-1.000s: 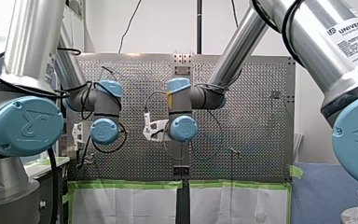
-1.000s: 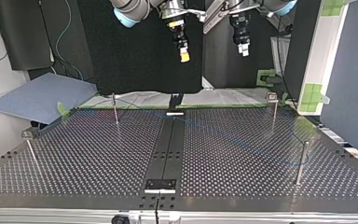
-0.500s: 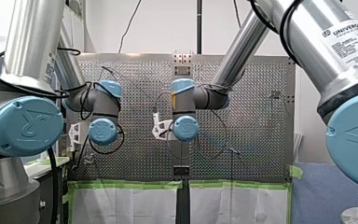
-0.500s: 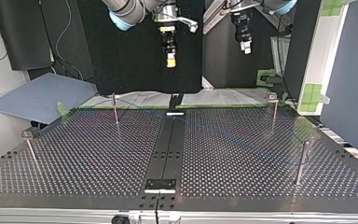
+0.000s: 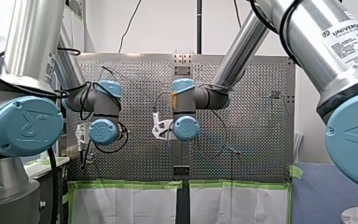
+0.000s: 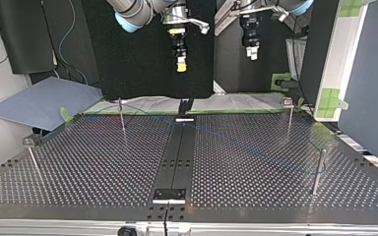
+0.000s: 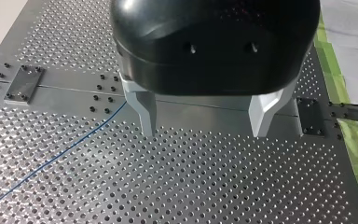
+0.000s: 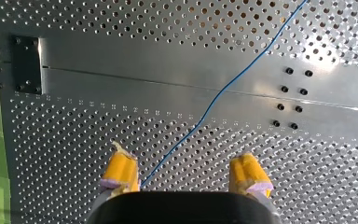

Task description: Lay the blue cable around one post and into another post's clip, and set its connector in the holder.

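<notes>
One camera sits high behind the two arms and looks out over the bench (image 5: 261, 116). Another sits high across the bench and looks back at the arms. A camera rides on each wrist, looking down close past the left hand (image 7: 204, 132) and the right hand (image 8: 182, 161). Both wrist cameras see the plain middle strip (image 8: 121, 91) and the blue cable (image 8: 223, 91).

The table (image 8: 121, 93) is shiny metal, the blue cable (image 8: 219, 95) smooth.
</notes>
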